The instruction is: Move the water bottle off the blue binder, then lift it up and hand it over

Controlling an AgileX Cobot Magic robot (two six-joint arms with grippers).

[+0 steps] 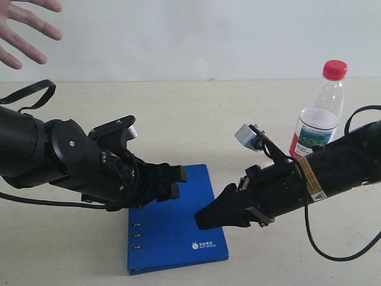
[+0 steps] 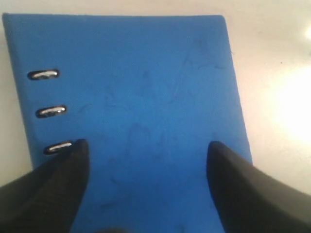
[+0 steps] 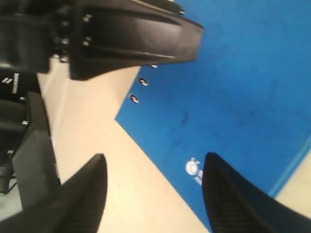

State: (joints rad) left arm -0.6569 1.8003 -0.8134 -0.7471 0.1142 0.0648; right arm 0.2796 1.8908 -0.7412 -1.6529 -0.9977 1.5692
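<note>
The blue binder point(image 1: 178, 235) lies flat on the table, with its rings on the left side and a white logo near the front. The water bottle point(image 1: 318, 113) stands upright on the table at the right, off the binder, behind my right arm. My left gripper point(image 1: 174, 183) hovers open over the binder's far left corner, with only the blue cover point(image 2: 141, 111) between its fingers. My right gripper point(image 1: 209, 215) is open and empty at the binder's right edge point(image 3: 228, 87), its fingertips over the logo and the table.
A human hand point(image 1: 27, 27) with spread fingers reaches in at the top left. A black cable loop point(image 1: 33, 94) rises from the top of my left arm. The left arm's body point(image 3: 126, 36) fills the upper part of the right wrist view.
</note>
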